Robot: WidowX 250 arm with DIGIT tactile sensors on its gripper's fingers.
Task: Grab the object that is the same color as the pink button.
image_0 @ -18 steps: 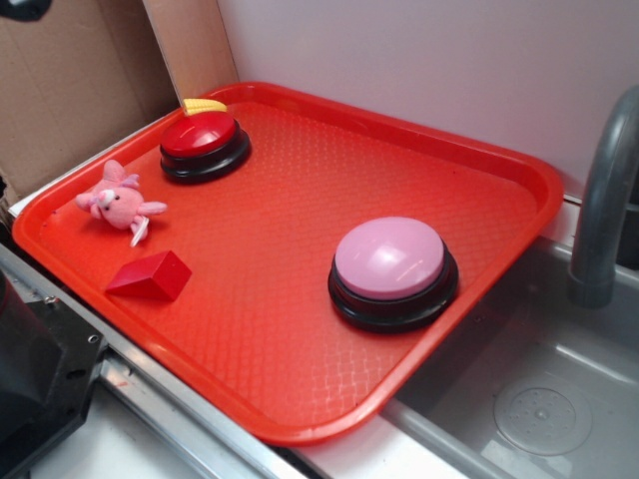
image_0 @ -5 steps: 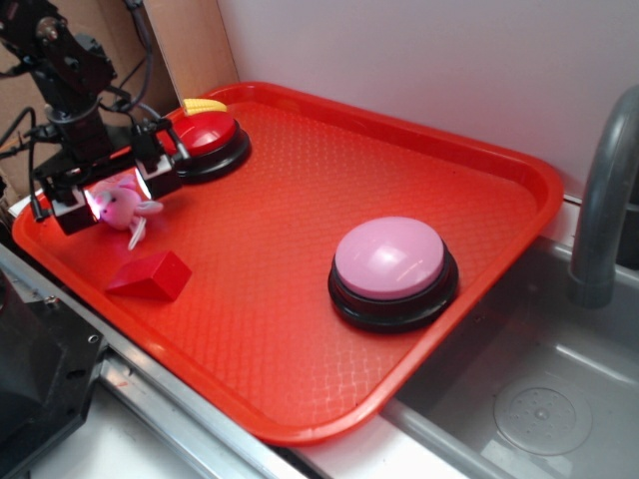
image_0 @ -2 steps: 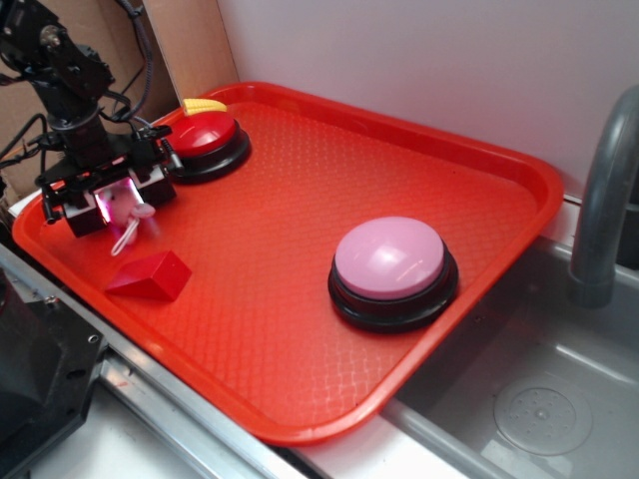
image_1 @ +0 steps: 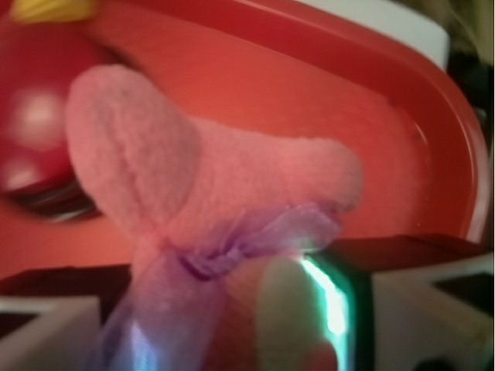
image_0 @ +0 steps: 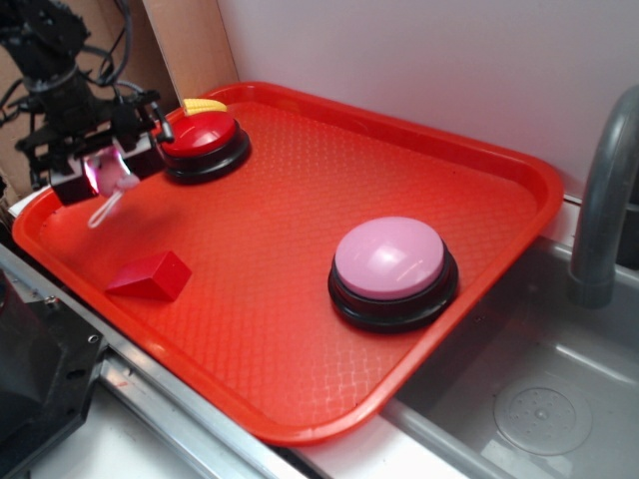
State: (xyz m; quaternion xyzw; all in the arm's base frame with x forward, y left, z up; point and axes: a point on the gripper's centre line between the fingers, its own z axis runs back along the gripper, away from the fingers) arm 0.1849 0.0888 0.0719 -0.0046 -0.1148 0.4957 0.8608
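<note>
The small fuzzy pink plush animal [image_0: 108, 172] hangs above the left end of the red tray [image_0: 300, 329], its white tag [image_0: 103, 212] dangling below. My gripper [image_0: 105, 168] is shut on it, with a black and white finger on either side. The wrist view is filled by the plush [image_1: 209, 185] and its purple ribbon [image_1: 232, 247], clamped between the fingers [image_1: 402, 309]. The pink button [image_0: 389, 257], a large pale pink dome on a black base, sits at the tray's right side, far from the gripper.
A red-topped button [image_0: 203, 135] stands just right of the gripper, with a yellow piece [image_0: 204, 105] behind it. A red wedge block [image_0: 150, 275] lies below the gripper near the tray's front rim. A grey sink [image_0: 539, 399] and faucet [image_0: 604, 200] are at the right.
The gripper came down around the plush, closed on it, and has now lifted it off the tray toward the upper left. The tag swings free.
</note>
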